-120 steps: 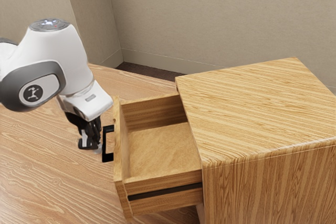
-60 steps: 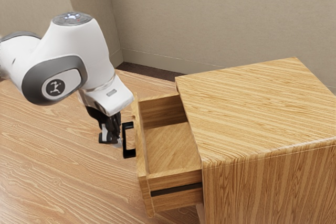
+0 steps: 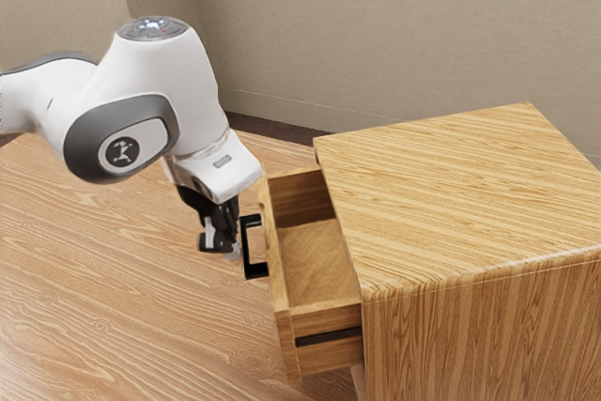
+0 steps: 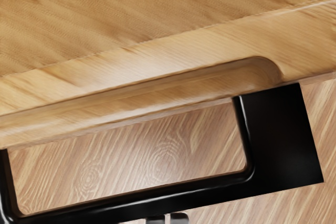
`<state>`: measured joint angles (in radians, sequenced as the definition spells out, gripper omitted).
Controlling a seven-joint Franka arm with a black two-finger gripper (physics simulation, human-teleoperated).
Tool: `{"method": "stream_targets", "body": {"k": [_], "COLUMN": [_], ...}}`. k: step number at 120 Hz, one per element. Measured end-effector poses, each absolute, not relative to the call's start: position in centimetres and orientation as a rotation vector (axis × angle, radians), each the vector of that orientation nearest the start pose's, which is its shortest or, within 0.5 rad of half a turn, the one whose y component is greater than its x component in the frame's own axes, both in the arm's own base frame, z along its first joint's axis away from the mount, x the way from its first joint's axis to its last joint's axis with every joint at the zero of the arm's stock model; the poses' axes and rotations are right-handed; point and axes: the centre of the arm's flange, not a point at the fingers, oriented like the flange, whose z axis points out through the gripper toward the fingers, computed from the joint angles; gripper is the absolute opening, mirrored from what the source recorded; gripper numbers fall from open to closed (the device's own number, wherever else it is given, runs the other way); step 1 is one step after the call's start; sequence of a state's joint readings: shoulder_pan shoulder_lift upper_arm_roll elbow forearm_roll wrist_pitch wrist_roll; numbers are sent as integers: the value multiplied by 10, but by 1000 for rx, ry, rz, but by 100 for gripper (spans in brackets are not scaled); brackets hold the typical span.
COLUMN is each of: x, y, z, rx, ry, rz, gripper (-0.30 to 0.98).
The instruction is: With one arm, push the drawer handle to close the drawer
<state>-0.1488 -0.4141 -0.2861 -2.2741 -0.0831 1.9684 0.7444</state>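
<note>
My gripper (image 3: 234, 252) points down at the outer side of the black drawer handle (image 3: 248, 255), its tips right against or very near the bar. The drawer (image 3: 315, 260) stands partly out of the wooden cabinet (image 3: 460, 199). In the wrist view, the two tips of the gripper (image 4: 167, 218) sit side by side, shut with nothing between them, at the outer edge of the handle's long bar (image 4: 131, 200). Beyond the handle runs the drawer's front panel (image 4: 157, 66), with a scooped recess along it.
A wood-grained table (image 3: 113, 298) spreads under the arm and drawer. Beige walls (image 3: 394, 35) rise behind the cabinet, which takes up the exterior view's right.
My hand has moved toward the cabinet, to the exterior view's right. The drawer and its handle have slid the same way, so less of the drawer sticks out.
</note>
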Motion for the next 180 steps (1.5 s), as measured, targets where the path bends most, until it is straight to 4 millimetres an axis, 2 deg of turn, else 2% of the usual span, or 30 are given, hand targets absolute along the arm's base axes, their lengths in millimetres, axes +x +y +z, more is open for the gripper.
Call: {"method": "stream_targets", "body": {"k": [84, 116, 142, 180], "x": [422, 437, 443, 449], "y": [-238, -251, -263, -275], "z": [515, 521, 516, 524], "rx": [-2575, -2562, -2547, -2518], "ry": [1732, 1753, 1780, 1802], "rz": [-125, -151, -139, -167], "gripper": [-10, -10, -10, -10]}}
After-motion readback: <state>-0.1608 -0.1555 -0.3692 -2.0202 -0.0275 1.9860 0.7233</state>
